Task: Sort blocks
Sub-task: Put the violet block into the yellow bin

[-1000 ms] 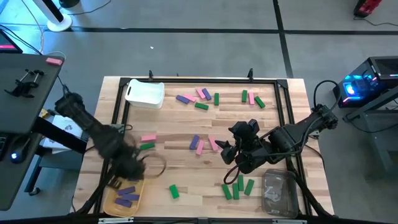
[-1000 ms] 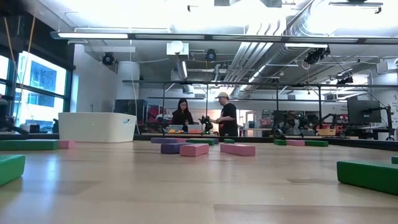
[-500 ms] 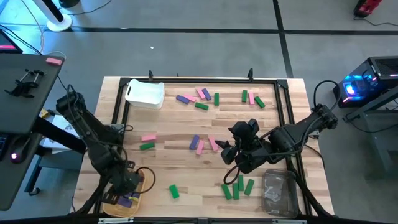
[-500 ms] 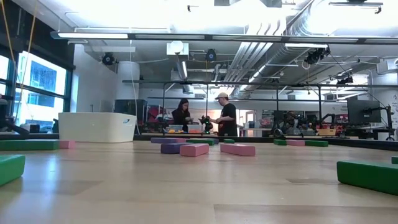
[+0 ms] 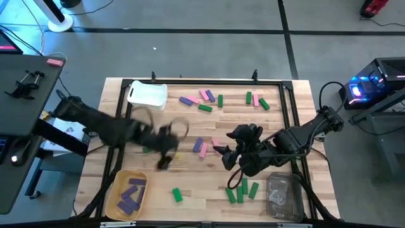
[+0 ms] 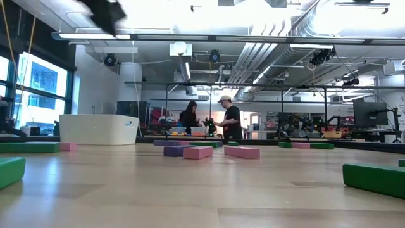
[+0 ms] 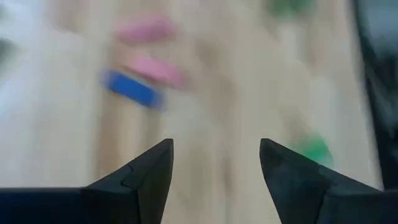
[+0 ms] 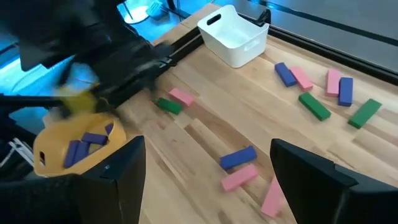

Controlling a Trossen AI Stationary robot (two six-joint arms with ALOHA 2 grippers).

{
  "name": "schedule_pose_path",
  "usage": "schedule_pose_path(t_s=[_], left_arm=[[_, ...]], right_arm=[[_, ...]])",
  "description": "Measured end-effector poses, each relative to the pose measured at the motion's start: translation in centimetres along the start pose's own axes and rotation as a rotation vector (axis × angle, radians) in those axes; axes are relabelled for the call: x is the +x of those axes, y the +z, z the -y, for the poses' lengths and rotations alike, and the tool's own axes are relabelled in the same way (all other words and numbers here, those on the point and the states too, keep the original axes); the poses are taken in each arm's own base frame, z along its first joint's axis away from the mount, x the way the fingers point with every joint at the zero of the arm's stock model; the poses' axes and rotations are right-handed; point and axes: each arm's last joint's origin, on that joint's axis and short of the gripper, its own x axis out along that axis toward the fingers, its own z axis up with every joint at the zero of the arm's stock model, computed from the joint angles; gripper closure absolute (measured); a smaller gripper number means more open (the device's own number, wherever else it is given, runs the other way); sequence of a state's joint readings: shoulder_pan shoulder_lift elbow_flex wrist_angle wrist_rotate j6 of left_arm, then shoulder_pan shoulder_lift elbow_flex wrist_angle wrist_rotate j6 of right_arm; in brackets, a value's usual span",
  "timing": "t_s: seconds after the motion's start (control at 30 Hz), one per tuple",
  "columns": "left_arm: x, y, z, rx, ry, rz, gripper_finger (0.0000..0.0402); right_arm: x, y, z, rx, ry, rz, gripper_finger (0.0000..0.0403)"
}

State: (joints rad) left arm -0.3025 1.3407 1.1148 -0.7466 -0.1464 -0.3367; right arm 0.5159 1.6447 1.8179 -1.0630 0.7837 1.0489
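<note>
With its fingers spread apart and empty, the left gripper (image 5: 166, 152) hangs over the light wooden table (image 5: 278, 107) near the central purple and pink oblong blocks (image 5: 201, 147), while the right gripper (image 5: 226, 157), likewise parted and empty, waits beside the green blocks (image 5: 242, 189).

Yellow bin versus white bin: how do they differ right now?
The yellow bin holds several purple blocks; the white bin shows nothing inside. The yellow one sits at the table's near left corner, the white at the far left. The white has straighter, taller-looking walls. Both stand open-topped on the table.
</note>
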Motion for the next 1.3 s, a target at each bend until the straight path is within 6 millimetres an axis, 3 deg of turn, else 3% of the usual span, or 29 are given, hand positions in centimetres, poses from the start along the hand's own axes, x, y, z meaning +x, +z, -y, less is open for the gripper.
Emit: schedule_pose_path(t_s=[0.1, 0.2, 0.43, 0.63, 0.83, 1.07, 1.3], left_arm=[[3.1, 1.4, -3.4, -0.165, 0.038, 0.05, 0.0176], [6.7, 2.2, -5.3, -0.279, 0.066, 0.052, 0.0177], [13.8, 2.7, -7.8, -0.336, 0.212, -0.074, 0.0177], [17.3, 1.8, -8.5, -0.425, 0.224, -0.153, 0.0177], [19.0, 1.0, -8.4, -0.47, 0.239, -0.195, 0.0177], [19.2, 0.4, -8.4, -0.449, 0.272, -0.239, 0.0177], [18.8, 0.0, -8.7, -0.266, 0.229, -0.323, 0.0177]], right_arm=[[0.0, 0.0, 0.0, 0.028, 0.003, 0.002, 0.0124], [0.0, 0.1, 0.0, 0.031, -0.004, 0.018, 0.0124], [0.2, 0.5, 0.2, 0.116, -0.05, 0.097, 0.0124], [0.7, 1.0, 0.6, 0.163, -0.068, 0.105, 0.0124], [1.2, 1.3, 0.9, 0.124, -0.077, 0.074, 0.0124], [1.2, 1.2, 1.0, 0.063, -0.067, 0.032, 0.0124], [1.2, 1.0, 1.0, 0.017, -0.054, -0.006, 0.0124]])
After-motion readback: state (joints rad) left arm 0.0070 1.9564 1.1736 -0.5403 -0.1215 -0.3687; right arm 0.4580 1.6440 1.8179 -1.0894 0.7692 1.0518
